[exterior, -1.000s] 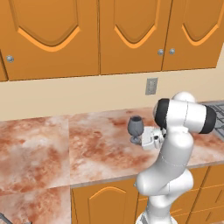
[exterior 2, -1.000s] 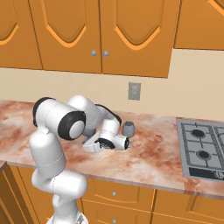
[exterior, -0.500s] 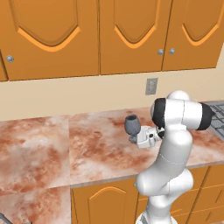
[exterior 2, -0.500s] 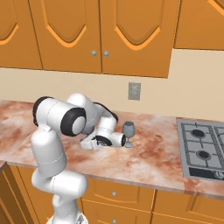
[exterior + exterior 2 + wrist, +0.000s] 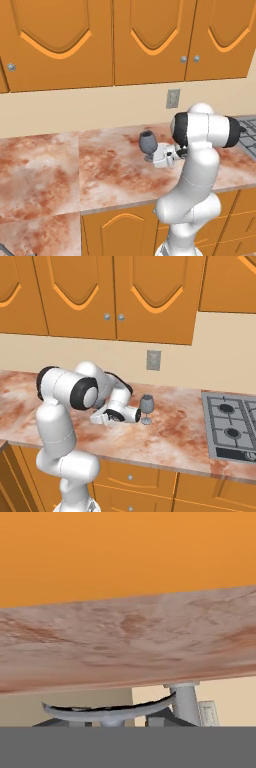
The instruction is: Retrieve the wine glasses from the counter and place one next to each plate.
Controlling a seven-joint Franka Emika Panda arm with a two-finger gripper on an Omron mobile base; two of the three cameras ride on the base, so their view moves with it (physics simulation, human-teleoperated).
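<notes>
One dark grey-blue wine glass (image 5: 148, 141) stands upright on the marbled counter (image 5: 100, 170), near the back wall, and another is held in my gripper. My gripper (image 5: 150, 159) reaches in low from the right, level with the held glass's stem and foot. From the right base view the hand lies on its side, with the gripper (image 5: 142, 417) off to the left of the standing glass. The hand view is rolled over: the stem (image 5: 186, 704) and round foot of a glass sit close at its bottom, under the counter (image 5: 125, 642). The jaws are mostly hidden. The plates are out of view.
A grey stove top (image 5: 230, 426) lies on the counter to the right of the glasses. A wall outlet (image 5: 172, 98) sits on the back wall to its left. Orange upper cabinets (image 5: 145, 40) hang above, and the counter's front edge (image 5: 150, 463) is near the arm's base.
The hand has moved a little to the left, with the glass it holds. The other glass stays upright in about the same spot.
</notes>
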